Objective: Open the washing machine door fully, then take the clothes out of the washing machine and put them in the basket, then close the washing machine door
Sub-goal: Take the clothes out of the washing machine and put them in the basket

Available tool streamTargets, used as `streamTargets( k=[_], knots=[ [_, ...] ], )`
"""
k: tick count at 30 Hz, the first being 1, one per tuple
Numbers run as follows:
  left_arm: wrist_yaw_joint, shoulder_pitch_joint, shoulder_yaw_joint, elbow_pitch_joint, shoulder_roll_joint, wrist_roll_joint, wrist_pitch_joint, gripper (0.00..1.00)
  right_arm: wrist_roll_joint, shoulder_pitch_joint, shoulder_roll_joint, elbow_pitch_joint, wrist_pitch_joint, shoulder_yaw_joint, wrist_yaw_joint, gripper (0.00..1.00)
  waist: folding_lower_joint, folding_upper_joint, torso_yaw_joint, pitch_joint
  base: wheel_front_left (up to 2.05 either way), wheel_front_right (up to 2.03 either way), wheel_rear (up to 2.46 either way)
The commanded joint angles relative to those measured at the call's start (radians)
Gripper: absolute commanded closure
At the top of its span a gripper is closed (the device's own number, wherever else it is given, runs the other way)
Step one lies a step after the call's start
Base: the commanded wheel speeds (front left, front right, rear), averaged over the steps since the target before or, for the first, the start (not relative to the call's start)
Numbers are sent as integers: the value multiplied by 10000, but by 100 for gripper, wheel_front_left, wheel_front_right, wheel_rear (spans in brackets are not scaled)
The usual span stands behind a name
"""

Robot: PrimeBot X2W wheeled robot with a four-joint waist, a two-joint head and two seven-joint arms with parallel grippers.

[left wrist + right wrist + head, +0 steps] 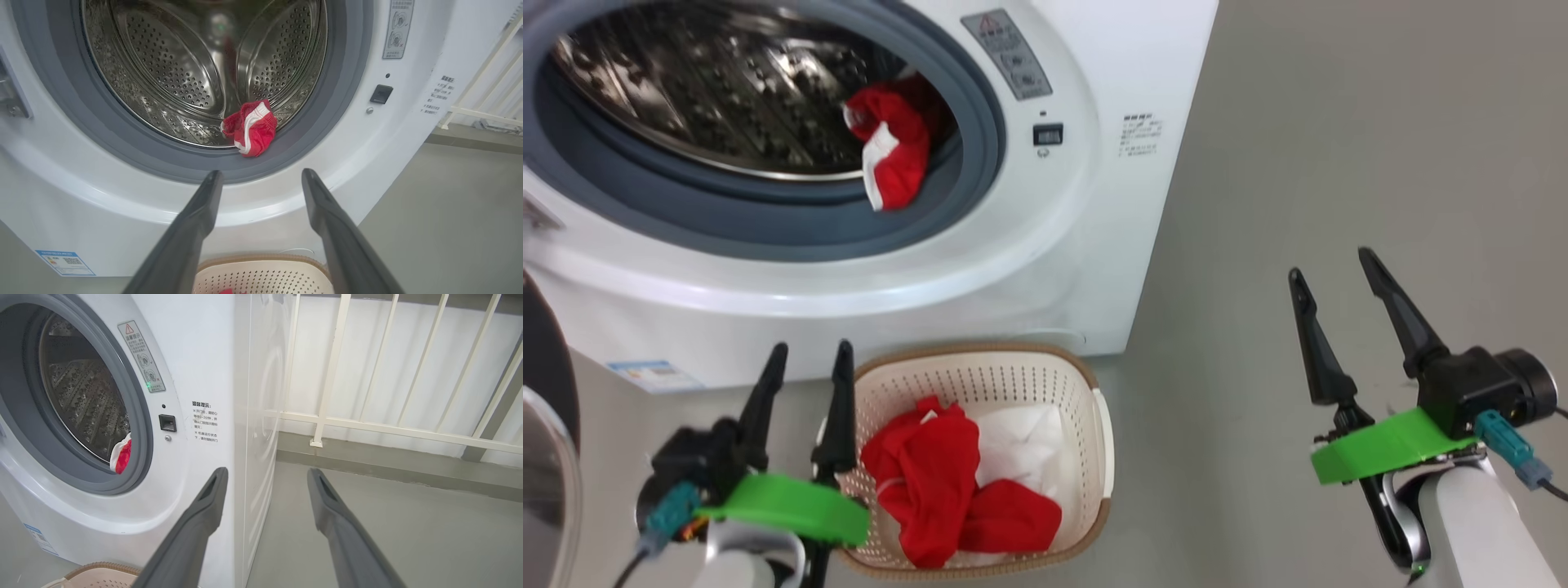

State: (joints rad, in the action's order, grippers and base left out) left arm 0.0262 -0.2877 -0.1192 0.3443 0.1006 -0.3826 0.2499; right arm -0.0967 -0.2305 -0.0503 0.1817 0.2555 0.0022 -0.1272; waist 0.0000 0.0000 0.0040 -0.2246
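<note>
One red garment (890, 151) w/ white trim is left in the washing machine (1045, 269). It lies at the lower right of the drum (686, 98) mouth, partly draped over the grey rubber gasket (768, 237). The other clothes, red pieces (939, 482) and a white one (1021, 437), are already in the basket (1098, 425). The basket stands on the floor (1339, 122) close before the machine front; if it touches, I cannot tell. The door (543, 425) stands open at the left edge of the head view.

Handling: the garment looks like thin sport fabric, so prob. very light, soft and w/o fixed shape; not fragile, not slippery. It will fold and hang down when lifted. A pinch on a thick bunched part, e.g. the fold that rests on the gasket, seems safer than on one thin edge. Possible trouble: the cloth catches on the gasket lip, or the fingers scrape the steel drum.

The left gripper (812, 346) has its fingers apart w/ nothing between them; it hangs over the basket's left rim and points toward the drum opening. The right gripper (1330, 263) also has its fingers apart and holds nothing, over the floor well to the right of the machine.

Surface and room: the floor is smooth, grey and flat. A white railing (327, 375) runs behind the machine on its right side.
</note>
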Motion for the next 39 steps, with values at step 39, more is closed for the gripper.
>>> streamTargets(
  k=[39],
  knots=[
    [336,3555,1766,-2522,95,977,118,0,166,1977,1,-321,63,-75,-35,0,0,0,-800,2559,0,0,0]
  ],
)
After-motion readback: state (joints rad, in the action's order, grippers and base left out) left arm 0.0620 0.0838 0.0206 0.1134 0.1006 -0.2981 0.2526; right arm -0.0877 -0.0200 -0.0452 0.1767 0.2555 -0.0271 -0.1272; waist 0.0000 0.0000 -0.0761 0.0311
